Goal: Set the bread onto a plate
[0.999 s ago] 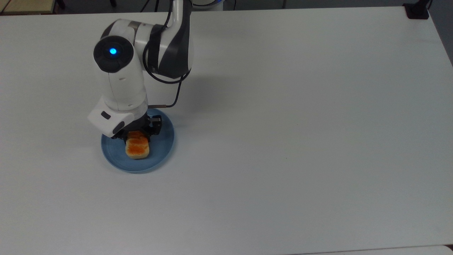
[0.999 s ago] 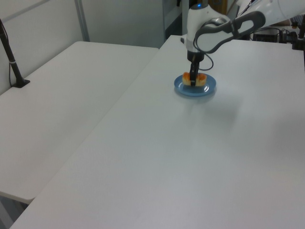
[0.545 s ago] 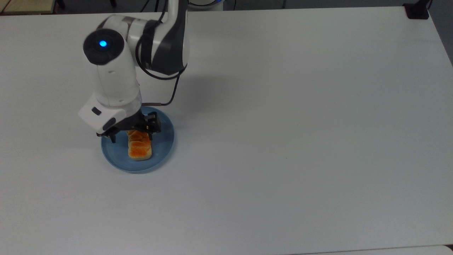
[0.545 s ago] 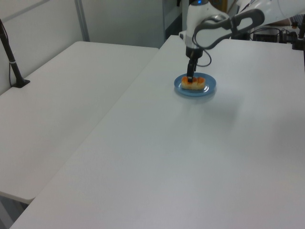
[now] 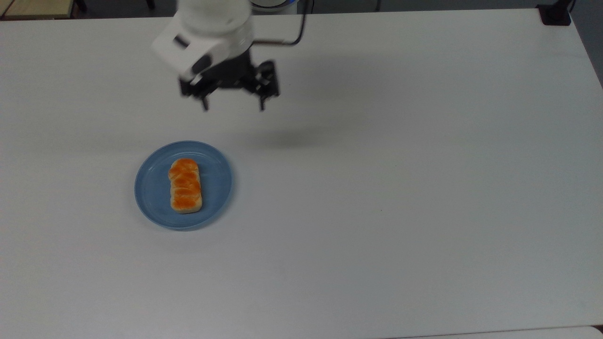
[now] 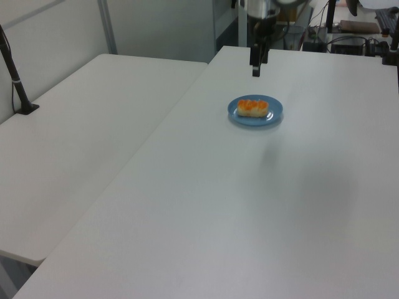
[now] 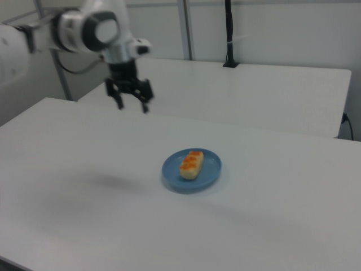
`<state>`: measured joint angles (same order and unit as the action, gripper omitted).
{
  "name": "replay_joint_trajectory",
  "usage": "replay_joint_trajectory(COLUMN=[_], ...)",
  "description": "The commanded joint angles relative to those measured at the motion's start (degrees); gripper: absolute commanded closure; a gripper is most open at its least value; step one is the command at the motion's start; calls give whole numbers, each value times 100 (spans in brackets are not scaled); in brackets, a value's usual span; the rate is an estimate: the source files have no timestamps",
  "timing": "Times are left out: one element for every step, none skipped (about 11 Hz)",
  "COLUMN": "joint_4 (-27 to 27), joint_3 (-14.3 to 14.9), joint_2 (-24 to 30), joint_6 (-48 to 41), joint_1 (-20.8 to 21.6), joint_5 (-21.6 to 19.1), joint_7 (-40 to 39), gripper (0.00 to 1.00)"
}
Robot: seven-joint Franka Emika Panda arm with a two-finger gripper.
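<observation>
The bread (image 5: 185,185) lies flat on the plate (image 5: 155,188), w/ glossy orange-brown top facing up. In the top view its long axis runs top-to-bottom, roughly centred on the plate; in the left view (image 6: 253,108) it runs left-right, & in the right view (image 7: 191,164) it slants from near-left to far-right. The plate sits on the white table (image 5: 400,165). My pincer (image 5: 233,101) hangs in the air, spread wide & holding nothing, fingers pointing down, well apart from the bread, toward the top view's upper edge. In the right view my pincer (image 7: 131,103) is at upper left of the plate (image 7: 210,172).
</observation>
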<state>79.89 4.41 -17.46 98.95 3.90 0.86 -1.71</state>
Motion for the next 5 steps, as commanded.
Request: replay_joint_trajectory(joint_4=[326, 378, 492, 562, 563], joint_3=[69, 69, 77, 78, 69], joint_2=[1066, 1365, 1577, 1657, 1658], joint_6=[-840, -1086, -1201, -1211, -1211], joint_1=[488, 489, 471, 462, 445], joint_5=[10, -24, -42, -51, -51], joint_7=[872, 917, 909, 874, 848], gripper=[0, 0, 0, 0, 0])
